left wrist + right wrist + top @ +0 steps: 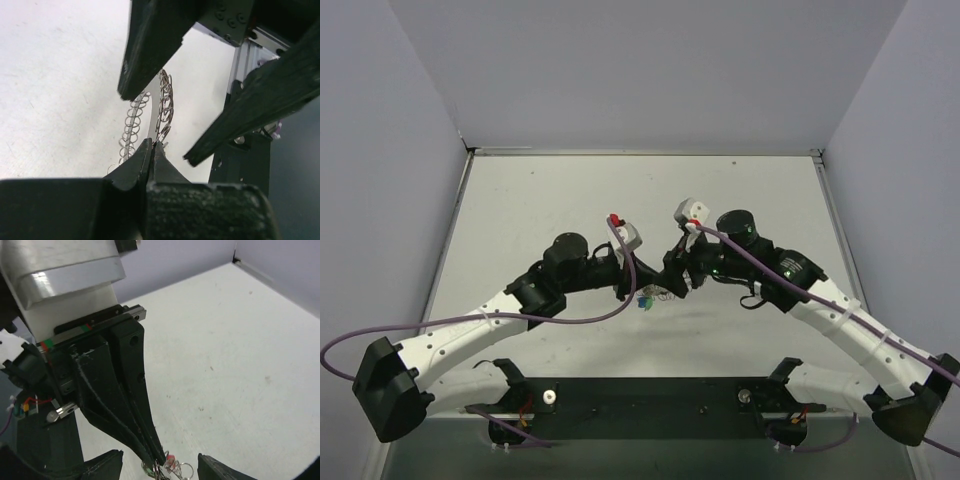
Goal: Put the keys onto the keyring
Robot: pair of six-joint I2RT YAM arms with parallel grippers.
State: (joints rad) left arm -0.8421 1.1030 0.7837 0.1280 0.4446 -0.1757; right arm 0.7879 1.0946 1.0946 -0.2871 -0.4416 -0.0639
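At centre, my left claw (151,146) grips the ring (165,100); right claw (159,462) stands released. Floppy links may slip my pinch.

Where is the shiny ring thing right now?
The keyring is near the middle of the table. In the left wrist view, the left gripper pinches its edge from below, and the right gripper is open around it.

The left tool (151,150) is matt black plastic; the keyring (165,107) pinched in it is shiny, silvery coiled wire; the table (60,75) beneath looks matt, speckled white.
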